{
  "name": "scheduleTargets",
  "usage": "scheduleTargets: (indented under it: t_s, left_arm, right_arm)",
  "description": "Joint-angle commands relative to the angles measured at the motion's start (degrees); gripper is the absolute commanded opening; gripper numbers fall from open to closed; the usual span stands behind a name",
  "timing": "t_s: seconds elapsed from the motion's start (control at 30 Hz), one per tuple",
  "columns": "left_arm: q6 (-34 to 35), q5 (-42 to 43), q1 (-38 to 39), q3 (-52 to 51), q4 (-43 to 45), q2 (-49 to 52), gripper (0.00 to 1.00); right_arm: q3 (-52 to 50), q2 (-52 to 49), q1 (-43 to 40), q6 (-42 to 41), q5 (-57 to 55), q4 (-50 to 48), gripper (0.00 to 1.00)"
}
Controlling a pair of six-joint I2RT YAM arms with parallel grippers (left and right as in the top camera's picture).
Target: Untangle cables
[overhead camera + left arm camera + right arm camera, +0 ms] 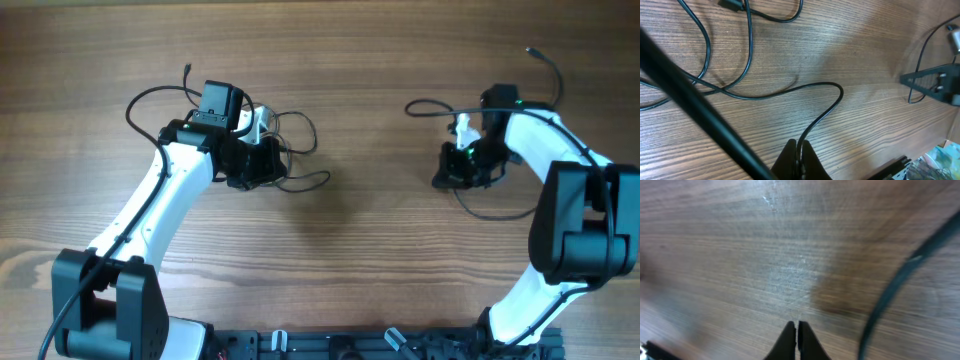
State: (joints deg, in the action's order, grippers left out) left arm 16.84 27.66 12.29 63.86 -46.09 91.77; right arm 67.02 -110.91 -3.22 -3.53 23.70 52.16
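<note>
Left gripper (799, 150): jaws clamped on one strand of the cables (820, 84); rest lies in loose loops on the table (865, 60). Right gripper (796, 329): jaws together, nothing btwn; a loose cable (890, 286) runs just beside. Cords prob. light, limp, slick. Best hold is near a plug end, not mid-loop.

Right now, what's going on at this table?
Two robot arms are sorting out thin black cables on a wooden table. The left gripper is shut on a cable leading out of the loose tangle. The right gripper is shut with nothing visible between its fingers; another strand lies beside it.
</note>
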Motion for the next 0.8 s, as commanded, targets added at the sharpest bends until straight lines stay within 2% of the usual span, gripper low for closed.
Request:
scheduleTargets:
  t_s: [0.0,0.1,0.23,0.37,0.43,0.47,0.5,0.53,0.57,0.63,0.77]
  left_arm:
    - [0.3,-0.3,0.2,-0.1,0.2,-0.7,0.04]
    - [0.3,-0.3,0.2,-0.1,0.2,-0.6,0.04]
    - [0.3,-0.3,0.2,-0.1,0.1,-0.6,0.04]
    - [0.3,-0.3,0.2,-0.1,0.1,-0.6,0.04]
    - [0.3,-0.3,0.2,-0.1,0.2,-0.6,0.04]
    - [0.3,-0.3,0.2,-0.1,0.2,-0.6,0.04]
    - [0.3,-0.3,0.2,-0.1,0.2,-0.7,0.04]
    - [0.3,-0.3,0.2,-0.1,0.2,-0.6,0.04]
    - [0.3,-0.3,0.2,-0.1,0.2,-0.6,0.04]
    - [0.3,-0.3,0.2,-0.1,0.2,-0.6,0.04]
    - [0.3,-0.3,0.2,-0.1,0.2,-0.6,0.04]
  right_arm:
    - [-0.9,-0.3,0.0,-8.9,-12.3,-0.4,0.04]
    - [-0.9,-0.3,-0.4,-19.7,-31.1,2.7,0.04]
    - [-0.7,-0.2,-3.6,-25.1,-45.7,3.0,0.04]
    - [1.5,-0.2,-10.7,-26.6,-47.3,3.1,0.04]
    - [3.5,-0.2,-12.9,-22.6,-39.6,2.8,0.04]
    - [4.2,-0.2,-13.0,-16.1,-31.1,2.1,0.04]
    - [4.4,-0.2,-12.8,-4.6,-16.2,0.3,0.08]
    - [4.4,-0.2,-12.4,5.1,-1.7,-0.3,0.21]
    - [4.4,-0.2,-11.6,10.1,9.9,-0.2,0.29]
    - [4.4,-0.2,-9.9,12.3,16.5,0.2,0.38]
    - [4.4,-0.2,-5.2,12.5,15.5,0.9,0.42]
